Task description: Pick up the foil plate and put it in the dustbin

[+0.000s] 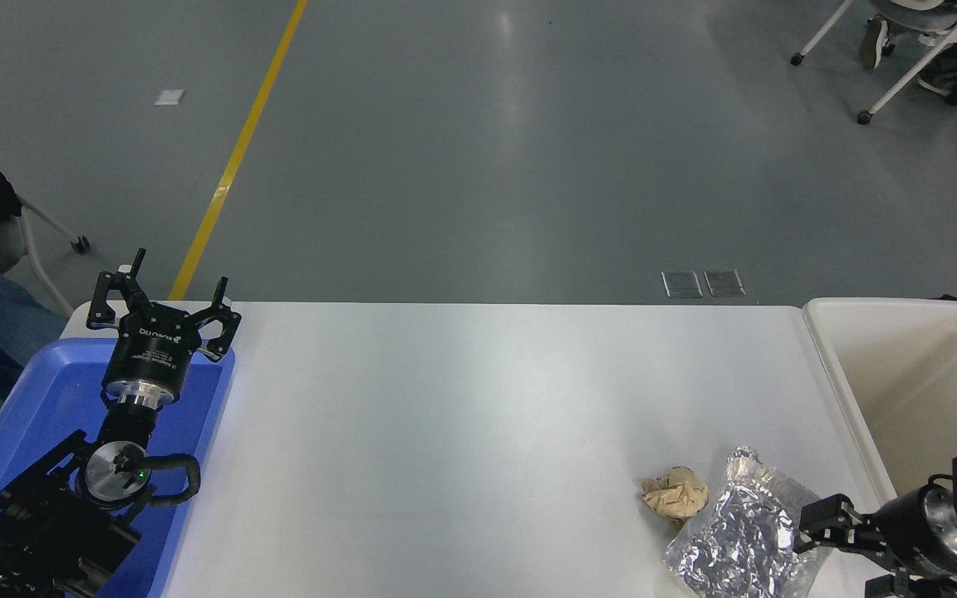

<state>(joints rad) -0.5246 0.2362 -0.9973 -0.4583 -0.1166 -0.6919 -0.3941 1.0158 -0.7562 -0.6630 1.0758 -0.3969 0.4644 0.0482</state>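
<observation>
In the head view I count two arms, one foil plate, one paper ball, one dustbin and one blue tray.

My right gripper (848,552) comes in low at the bottom right corner, pointing left across the near rim of the dustbin (831,378). Its fingers (819,519) are spread apart with nothing between them; the upper one sits right at the right edge of the foil plate (736,531), and I cannot tell whether it touches the foil. The lower finger is partly cut off by the picture's bottom edge.

The foil plate lies flat on the white surface (462,432) near its right front corner, crinkled and shiny, its lower edge running out of the picture. The single crumpled brown paper ball (675,494) rests just beside the plate's left edge, touching or nearly so.

The dustbin is the cream-white tub standing against the surface's right end, just beside the plate. What I can see of its inside is bare wall and floor, with the near part hidden behind my right arm.

My left gripper (164,299) is parked at the lower left, over the far end of the one blue tray (5,440), its fingers (105,295) apart and holding nothing.

On the grey floor beyond I see one yellow line (233,158) and wheeled chair legs (902,75) at the top right corner.
</observation>
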